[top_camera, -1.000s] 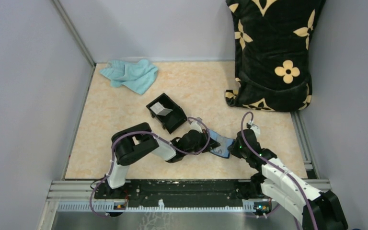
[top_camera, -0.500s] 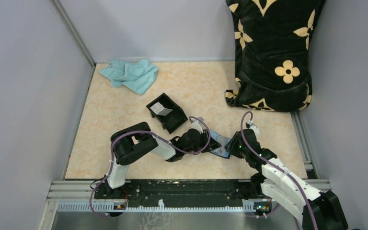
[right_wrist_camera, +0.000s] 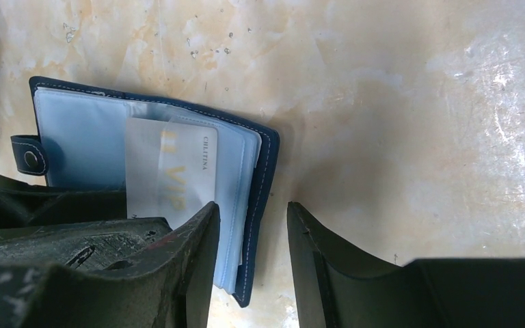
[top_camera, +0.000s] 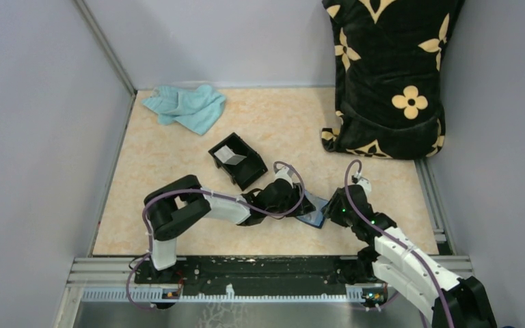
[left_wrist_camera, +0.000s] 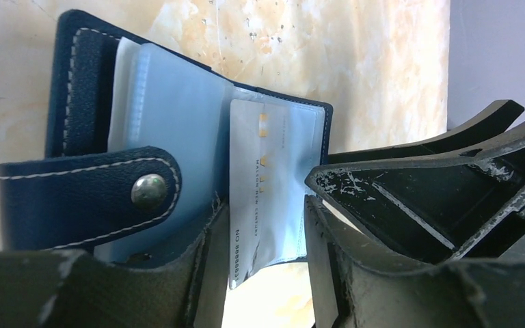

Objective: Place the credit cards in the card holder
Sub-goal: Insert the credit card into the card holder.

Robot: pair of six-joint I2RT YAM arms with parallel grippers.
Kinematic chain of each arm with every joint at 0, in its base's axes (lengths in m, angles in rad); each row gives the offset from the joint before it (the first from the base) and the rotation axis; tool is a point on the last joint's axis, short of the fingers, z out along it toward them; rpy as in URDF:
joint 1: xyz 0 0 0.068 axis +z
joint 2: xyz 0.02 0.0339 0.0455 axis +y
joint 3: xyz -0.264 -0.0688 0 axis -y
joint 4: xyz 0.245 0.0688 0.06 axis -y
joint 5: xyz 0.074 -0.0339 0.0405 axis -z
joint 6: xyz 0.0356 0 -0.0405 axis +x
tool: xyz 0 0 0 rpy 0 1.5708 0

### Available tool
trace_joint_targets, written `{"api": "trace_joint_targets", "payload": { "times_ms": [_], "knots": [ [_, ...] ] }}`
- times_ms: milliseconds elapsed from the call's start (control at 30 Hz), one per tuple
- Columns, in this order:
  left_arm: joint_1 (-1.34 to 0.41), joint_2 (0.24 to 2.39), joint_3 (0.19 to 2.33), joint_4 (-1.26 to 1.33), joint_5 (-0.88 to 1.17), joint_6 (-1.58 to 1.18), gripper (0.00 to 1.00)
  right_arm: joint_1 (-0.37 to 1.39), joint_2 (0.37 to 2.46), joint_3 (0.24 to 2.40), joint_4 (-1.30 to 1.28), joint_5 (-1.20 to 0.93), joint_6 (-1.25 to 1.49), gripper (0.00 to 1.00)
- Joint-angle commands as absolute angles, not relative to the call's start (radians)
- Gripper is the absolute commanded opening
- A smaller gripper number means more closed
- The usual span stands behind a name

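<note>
Both released: left tool (left_wrist_camera: 265, 205) and right tool (right_wrist_camera: 253, 208), jaws apart, over the card holder (left_wrist_camera: 75, 102). One credit card (left_wrist_camera: 263, 157) sits half-sleeved beneath them; another card (top_camera: 231, 156) waits in the black box (top_camera: 246, 175) beyond.

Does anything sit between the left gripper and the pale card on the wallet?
Nothing visible does. The pale card lies on the clear sleeves of the open wallet, its end directly between the fingers of the open left gripper; the snap tab sits off to one side.
</note>
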State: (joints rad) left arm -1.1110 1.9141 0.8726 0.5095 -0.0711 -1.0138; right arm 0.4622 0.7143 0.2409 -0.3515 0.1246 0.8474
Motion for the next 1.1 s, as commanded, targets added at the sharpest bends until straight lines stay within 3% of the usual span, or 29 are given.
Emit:
{"api": "trace_joint_targets", "payload": {
  "times_ms": [0, 433, 833, 1067],
  "knots": [
    [-1.113, 1.922, 0.875, 0.247, -0.13, -0.971, 0.51, 0.459, 0.703, 0.259, -0.346, 0.139, 0.834, 0.42],
    [-1.133, 1.866, 0.867, 0.191, -0.269, -1.031, 0.58, 0.459, 0.686, 0.261, -0.348, 0.137, 0.822, 0.35],
    [-1.144, 1.924, 0.906, 0.18, -0.275, -1.019, 0.58, 0.459, 0.647, 0.262, -0.25, 0.056, 0.827, 0.32],
    [-1.15, 1.926, 0.886, 0.202, -0.296, -1.026, 0.56, 0.459, 0.65, 0.287, -0.217, 0.036, 0.819, 0.25]
  ]
}}
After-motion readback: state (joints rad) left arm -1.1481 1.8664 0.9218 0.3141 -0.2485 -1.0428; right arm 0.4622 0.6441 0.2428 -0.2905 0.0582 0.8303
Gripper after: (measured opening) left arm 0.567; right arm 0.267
